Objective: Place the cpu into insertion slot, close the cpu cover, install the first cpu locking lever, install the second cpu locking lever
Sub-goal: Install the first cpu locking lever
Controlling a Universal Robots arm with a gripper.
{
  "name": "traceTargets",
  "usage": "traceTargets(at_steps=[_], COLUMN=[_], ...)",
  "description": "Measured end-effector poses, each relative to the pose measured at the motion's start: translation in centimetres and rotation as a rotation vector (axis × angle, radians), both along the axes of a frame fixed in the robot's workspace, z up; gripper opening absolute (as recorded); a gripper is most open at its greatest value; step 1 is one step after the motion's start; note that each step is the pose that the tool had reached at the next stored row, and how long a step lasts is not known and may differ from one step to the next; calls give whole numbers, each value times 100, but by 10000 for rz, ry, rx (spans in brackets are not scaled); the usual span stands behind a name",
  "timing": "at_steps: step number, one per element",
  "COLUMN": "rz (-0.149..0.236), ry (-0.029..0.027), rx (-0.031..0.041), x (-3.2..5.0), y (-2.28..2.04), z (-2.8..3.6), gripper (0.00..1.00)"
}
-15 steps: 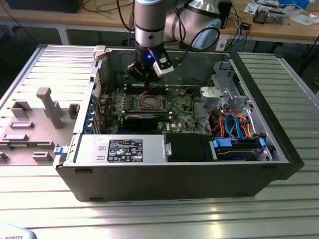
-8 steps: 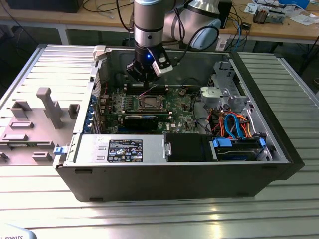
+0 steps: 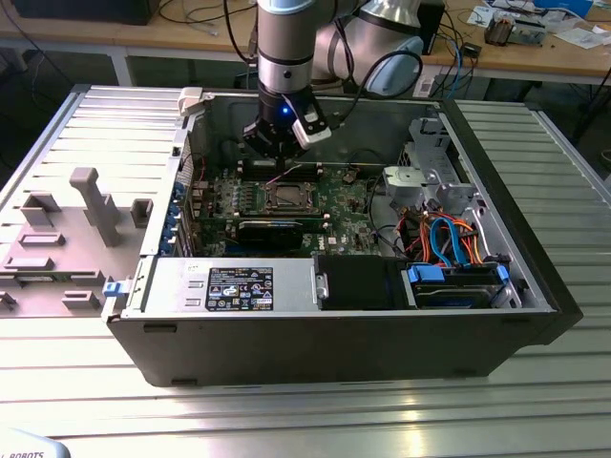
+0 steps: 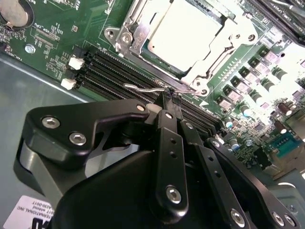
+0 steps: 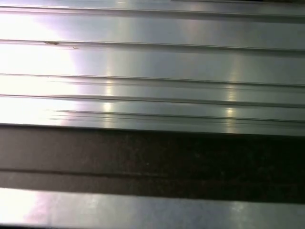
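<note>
The cpu [image 4: 183, 28] lies flat with its silver-grey top showing, seated in the insertion slot [image 3: 286, 197] in the middle of the green motherboard [image 4: 52, 28]. The silvery cpu cover [image 4: 217, 64] lies down around it as a frame. A thin wire locking lever [image 4: 143, 87] runs along the socket's edge beside the memory slots. My gripper [image 4: 167, 95] has its black fingers [image 4: 167, 124] pressed together on the lever's end. In the exterior view the gripper [image 3: 274, 160] hangs just behind the socket inside the open case.
Long black memory slots [image 4: 109, 71] lie right beside the lever. The case [image 3: 315, 353] also holds a power supply [image 3: 229, 286], a black card [image 3: 272, 229] and a drive cage with cables [image 3: 449, 239]. A grey fixture [image 3: 67, 229] stands on the ribbed metal table [image 5: 152, 62].
</note>
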State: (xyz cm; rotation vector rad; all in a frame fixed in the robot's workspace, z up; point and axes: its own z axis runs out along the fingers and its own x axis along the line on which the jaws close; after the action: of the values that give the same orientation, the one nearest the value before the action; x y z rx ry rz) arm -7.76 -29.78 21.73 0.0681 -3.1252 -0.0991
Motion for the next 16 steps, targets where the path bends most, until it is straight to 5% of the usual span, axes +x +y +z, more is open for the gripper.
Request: traceTargets(at_steps=[4,11,16], rz=[2,2,1], ry=[-5,-187,-261], rx=[-57,-62,-63], x=[3,-74,-202], y=[0,1,1], z=[-17,64,66], gripper=[11,11,11])
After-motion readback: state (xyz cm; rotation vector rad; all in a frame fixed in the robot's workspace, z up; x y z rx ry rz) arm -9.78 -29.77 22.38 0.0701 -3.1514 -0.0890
